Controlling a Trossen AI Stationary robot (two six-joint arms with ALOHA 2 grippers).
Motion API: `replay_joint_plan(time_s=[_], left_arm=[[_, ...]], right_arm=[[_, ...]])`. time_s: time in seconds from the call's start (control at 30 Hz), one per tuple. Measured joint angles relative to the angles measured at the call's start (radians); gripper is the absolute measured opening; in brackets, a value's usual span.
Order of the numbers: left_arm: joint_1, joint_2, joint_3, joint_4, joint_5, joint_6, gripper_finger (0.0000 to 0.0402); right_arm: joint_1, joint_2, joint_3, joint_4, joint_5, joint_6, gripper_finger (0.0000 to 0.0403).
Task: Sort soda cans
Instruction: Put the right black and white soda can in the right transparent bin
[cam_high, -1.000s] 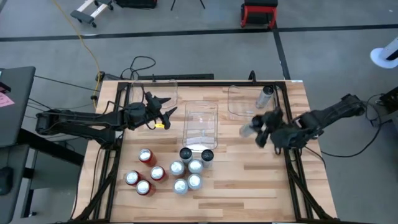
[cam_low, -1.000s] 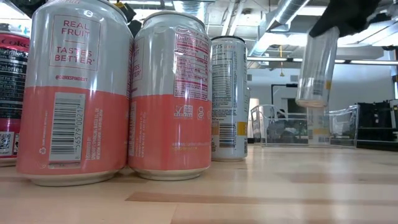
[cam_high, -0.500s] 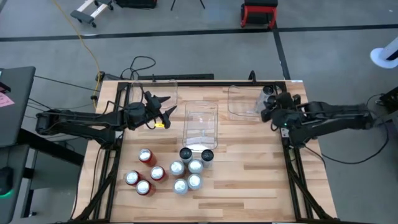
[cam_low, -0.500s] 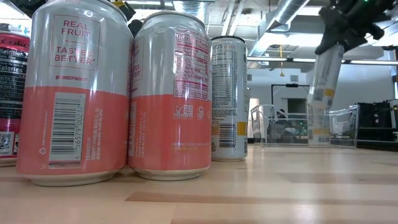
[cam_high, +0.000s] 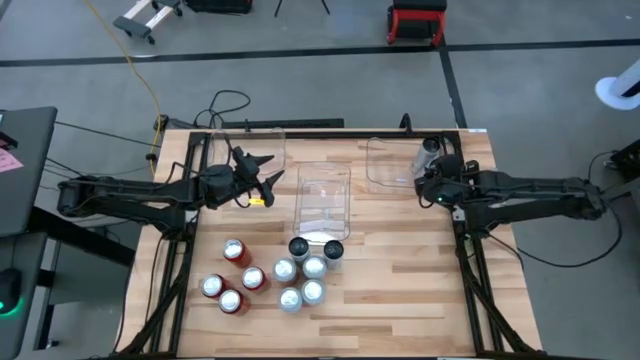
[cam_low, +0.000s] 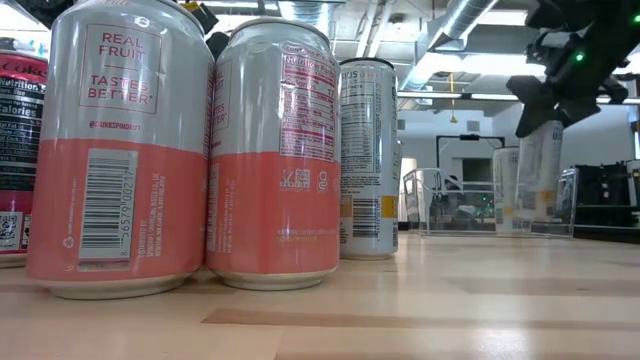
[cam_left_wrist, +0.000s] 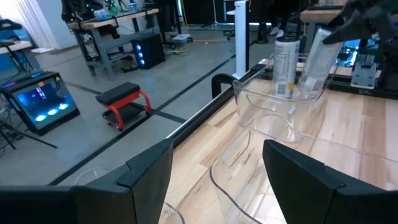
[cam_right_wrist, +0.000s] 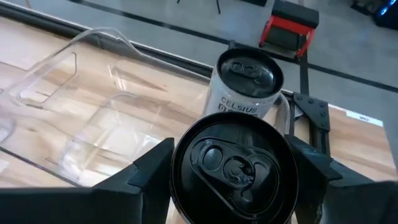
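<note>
My right gripper (cam_high: 430, 182) is shut on a silver soda can (cam_low: 540, 180) and holds it tilted inside the clear right bin (cam_high: 385, 165). It sits beside another silver can (cam_right_wrist: 247, 81) that stands on its base there. The other cans stand on their bases near the table's near-left: red ones (cam_high: 232, 275), silver ones (cam_high: 300, 280) and two dark ones (cam_high: 316, 248). My left gripper (cam_high: 268, 182) hangs open over the far-left of the table, touching nothing. My right gripper pinches the silver can by its upper wall just under the rim (cam_right_wrist: 181, 163), one finger (cam_right_wrist: 154, 169) on each side. The fingers slant down from the table's right. The can (cam_high: 424, 172) is tilted, its base level with the neighbouring can's; whether it rests on the bin floor I cannot tell.
A clear middle bin (cam_high: 323, 195) and a clear far-left bin (cam_high: 268, 140) stand beside the right one. A black frame (cam_high: 470, 270) runs along the table's edges. Bare wood (cam_high: 400, 290) lies near-right of the can cluster.
My right gripper has carried the silver can from mid-right of the table toward the far edge. It lowered the can, still tilted, into the right bin beside the can standing there. The gripper stays shut on it.
</note>
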Motion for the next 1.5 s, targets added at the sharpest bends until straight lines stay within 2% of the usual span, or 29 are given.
replay_joint_plan(time_s=[0.37, 0.63, 0.87, 1.0, 1.27, 1.5], left_arm=[[0.0, 0.0, 0.0, 0.034, 0.0, -0.002, 0.0247], [0.0, 0.0, 0.0, 0.038, 0.004, -0.002, 0.0247], [0.0, 0.0, 0.0, 0.04, 0.006, -0.002, 0.0247], [0.0, 0.0, 0.0, 0.04, 0.017, -0.005, 0.0247], [0.0, 0.0, 0.0, 0.039, 0.034, -0.013, 0.0247], [0.0, 0.0, 0.0, 0.038, 0.034, -0.013, 0.0247]], right_arm=[[-0.056, 0.001, -0.045, 0.029, -0.05, -0.014, 0.0255], [-0.127, 0.001, -0.045, 0.147, -0.165, -0.137, 0.0263], [-0.204, 0.001, -0.045, 0.143, -0.183, -0.175, 0.0268], [-0.229, 0.0, -0.045, 0.15, -0.217, -0.196, 0.0292], [-0.234, 0.0, -0.045, 0.151, -0.231, -0.222, 0.039], [-0.232, -0.001, -0.045, 0.167, -0.201, -0.222, 0.0383]])
